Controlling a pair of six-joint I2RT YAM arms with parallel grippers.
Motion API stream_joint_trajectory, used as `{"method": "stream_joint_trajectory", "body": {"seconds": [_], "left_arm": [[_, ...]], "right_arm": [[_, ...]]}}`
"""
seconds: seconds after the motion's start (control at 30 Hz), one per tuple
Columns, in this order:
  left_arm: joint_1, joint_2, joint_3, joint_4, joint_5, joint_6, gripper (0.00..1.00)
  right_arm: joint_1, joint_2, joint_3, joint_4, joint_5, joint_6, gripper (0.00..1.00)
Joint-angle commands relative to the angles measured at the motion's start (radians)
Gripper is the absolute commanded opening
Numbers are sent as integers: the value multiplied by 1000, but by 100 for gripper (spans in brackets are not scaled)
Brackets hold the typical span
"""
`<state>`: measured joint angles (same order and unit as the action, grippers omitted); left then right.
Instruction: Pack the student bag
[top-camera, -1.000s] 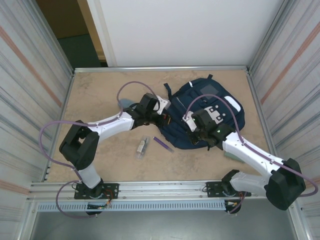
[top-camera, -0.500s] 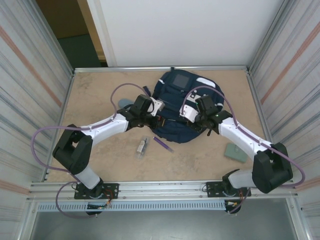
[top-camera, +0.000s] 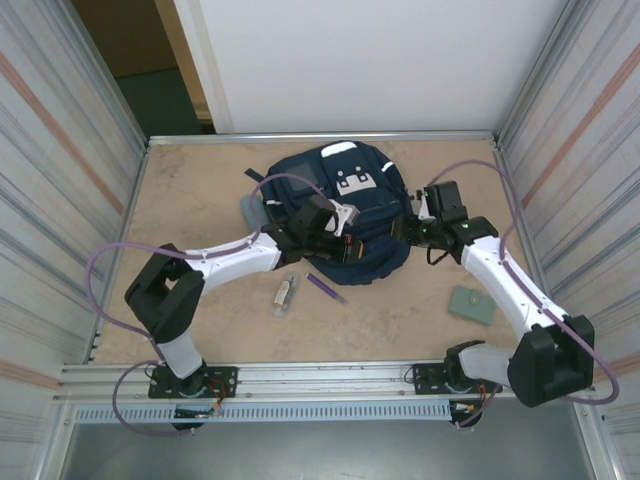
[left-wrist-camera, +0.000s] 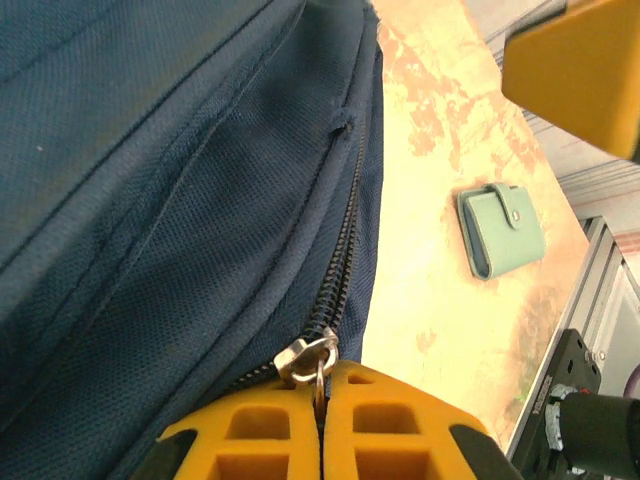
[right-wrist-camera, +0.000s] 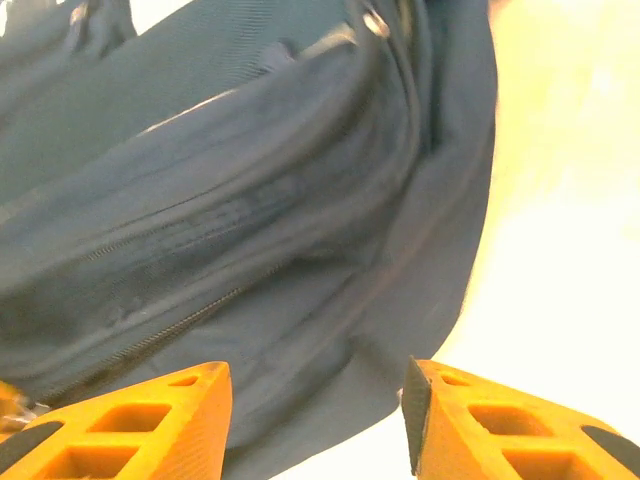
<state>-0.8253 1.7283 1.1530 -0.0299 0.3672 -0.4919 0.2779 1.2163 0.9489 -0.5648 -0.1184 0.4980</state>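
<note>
The navy student bag (top-camera: 345, 205) lies at the back middle of the table, white patches up. My left gripper (top-camera: 338, 235) is at its near edge, shut on the metal zipper pull (left-wrist-camera: 312, 357) of the bag (left-wrist-camera: 150, 200); the yellow fingers (left-wrist-camera: 250, 435) press together on the pull's ring. My right gripper (top-camera: 415, 232) hangs at the bag's right edge, open, with the bag's fabric (right-wrist-camera: 250, 230) just beyond its fingers (right-wrist-camera: 140, 420) and nothing between them.
A purple pen (top-camera: 326, 288) and a small grey-white item (top-camera: 286, 292) lie in front of the bag. A pale green wallet (top-camera: 470, 304) rests at the right, also the wallet (left-wrist-camera: 503, 228) in the left wrist view. A blue-grey object (top-camera: 250, 210) peeks out left of the bag.
The bag has turned and slid toward the back left. My left gripper moved right along its near edge. My right gripper drew off to the bag's right side.
</note>
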Motion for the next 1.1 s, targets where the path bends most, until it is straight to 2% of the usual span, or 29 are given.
{"method": "stream_joint_trajectory", "body": {"seconds": [0.0,0.1,0.27,0.4,0.53,0.6,0.73,0.83,0.93,1.0,1.07], "left_arm": [[-19,18,56,87,30,12,0],[-39,40,63,102,51,34,0],[-74,58,78,106,48,70,0],[-82,66,88,110,49,64,0],[-87,65,84,137,67,68,0],[-91,64,88,137,70,81,0],[-84,40,63,151,46,83,0],[-71,5,45,94,-14,152,0],[-56,-24,40,-60,-210,235,0],[-46,-35,-1,-104,-333,287,0],[-19,-49,-42,-115,-321,307,0]], "right_arm": [[-10,-26,-78,-39,-195,470,50],[3,-20,-93,47,-262,589,53],[15,3,-46,40,-227,695,55],[36,12,-72,79,-174,765,57],[43,64,-110,180,-209,839,56],[46,101,-99,206,-241,833,48],[44,131,-92,202,-261,814,22],[16,105,-111,181,-234,797,2],[-43,77,-102,131,-231,739,0],[-94,69,-92,105,-239,690,0],[-144,90,-68,86,-272,607,0]]}}
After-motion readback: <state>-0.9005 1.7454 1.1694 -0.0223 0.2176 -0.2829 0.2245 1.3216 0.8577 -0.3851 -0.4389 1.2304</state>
